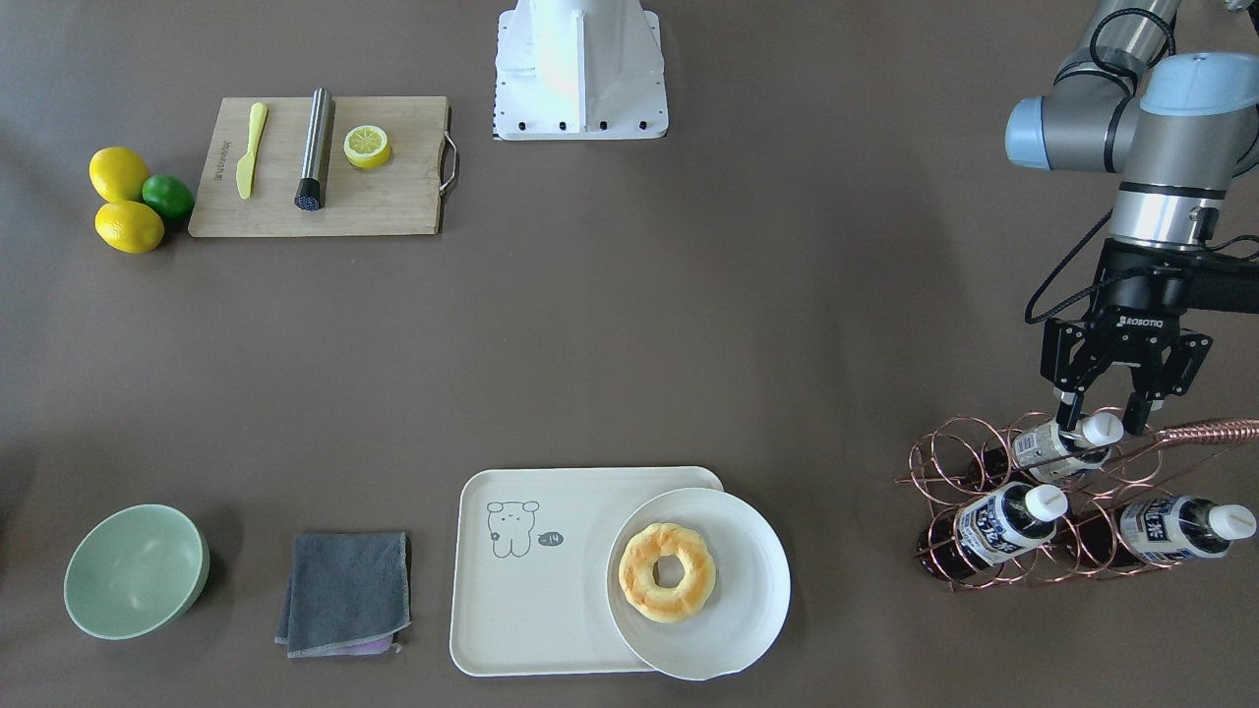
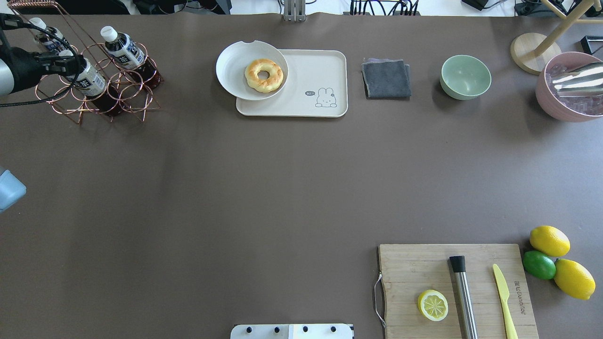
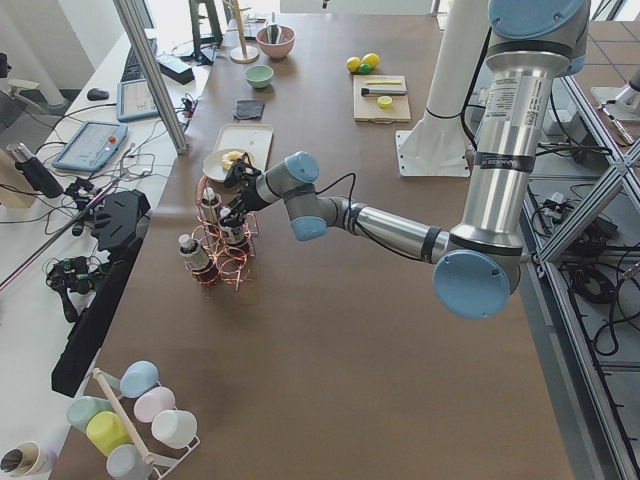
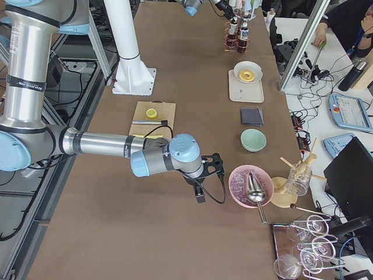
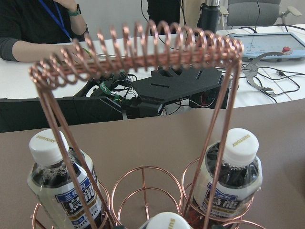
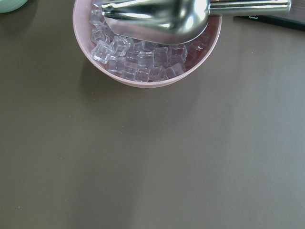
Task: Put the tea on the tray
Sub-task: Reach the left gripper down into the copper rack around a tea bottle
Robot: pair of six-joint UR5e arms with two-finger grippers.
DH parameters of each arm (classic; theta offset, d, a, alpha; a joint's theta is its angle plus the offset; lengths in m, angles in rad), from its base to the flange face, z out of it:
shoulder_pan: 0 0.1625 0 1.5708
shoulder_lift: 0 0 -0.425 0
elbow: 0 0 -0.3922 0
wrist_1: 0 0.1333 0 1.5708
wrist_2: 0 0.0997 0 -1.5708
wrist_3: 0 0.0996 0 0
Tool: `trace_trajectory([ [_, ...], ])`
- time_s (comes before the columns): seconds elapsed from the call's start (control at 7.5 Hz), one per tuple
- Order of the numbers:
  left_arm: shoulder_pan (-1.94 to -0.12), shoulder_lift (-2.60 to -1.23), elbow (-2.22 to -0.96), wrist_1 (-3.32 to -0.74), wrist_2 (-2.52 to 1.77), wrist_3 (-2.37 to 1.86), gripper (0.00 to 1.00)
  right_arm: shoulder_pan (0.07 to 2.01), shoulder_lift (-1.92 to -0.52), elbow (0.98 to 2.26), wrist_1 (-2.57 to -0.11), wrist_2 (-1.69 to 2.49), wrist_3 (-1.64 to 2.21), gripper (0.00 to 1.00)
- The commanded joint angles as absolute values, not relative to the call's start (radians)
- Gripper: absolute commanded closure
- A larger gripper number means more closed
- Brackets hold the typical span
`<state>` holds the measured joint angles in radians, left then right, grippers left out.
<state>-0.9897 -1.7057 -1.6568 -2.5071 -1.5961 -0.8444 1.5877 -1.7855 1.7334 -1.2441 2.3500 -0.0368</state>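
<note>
Three tea bottles lie in a copper wire rack (image 1: 944,472) at the table's end. My left gripper (image 1: 1104,413) is open, its fingers on either side of the neck of the top tea bottle (image 1: 1052,444), by its white cap. In the overhead view the same bottle (image 2: 89,81) lies under the gripper (image 2: 70,63). The left wrist view shows only that bottle's cap (image 5: 164,222), below the other two bottles. The cream tray (image 1: 531,590) holds a white plate (image 1: 757,600) with a doughnut. My right gripper (image 4: 201,182) shows only in the exterior right view, and it is open.
A grey cloth (image 1: 344,590) and a green bowl (image 1: 133,570) sit beside the tray. A wooden board (image 1: 393,197) carries a knife, a steel tube and a lemon half, with lemons and a lime beside it. A pink bowl of ice (image 6: 143,47) holds a scoop.
</note>
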Motion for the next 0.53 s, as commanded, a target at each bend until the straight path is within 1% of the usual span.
trace_trajectory([
  [0.0, -1.002, -1.712, -1.657, -2.507, -1.597, -0.845, 0.35, 1.588, -1.786, 1.733, -1.244, 2.35, -0.037, 0.0],
  [0.4, -1.002, -1.712, -1.64, -2.51, -1.595, -0.845, 0.35, 1.588, -1.786, 1.733, -1.244, 2.35, -0.037, 0.0],
])
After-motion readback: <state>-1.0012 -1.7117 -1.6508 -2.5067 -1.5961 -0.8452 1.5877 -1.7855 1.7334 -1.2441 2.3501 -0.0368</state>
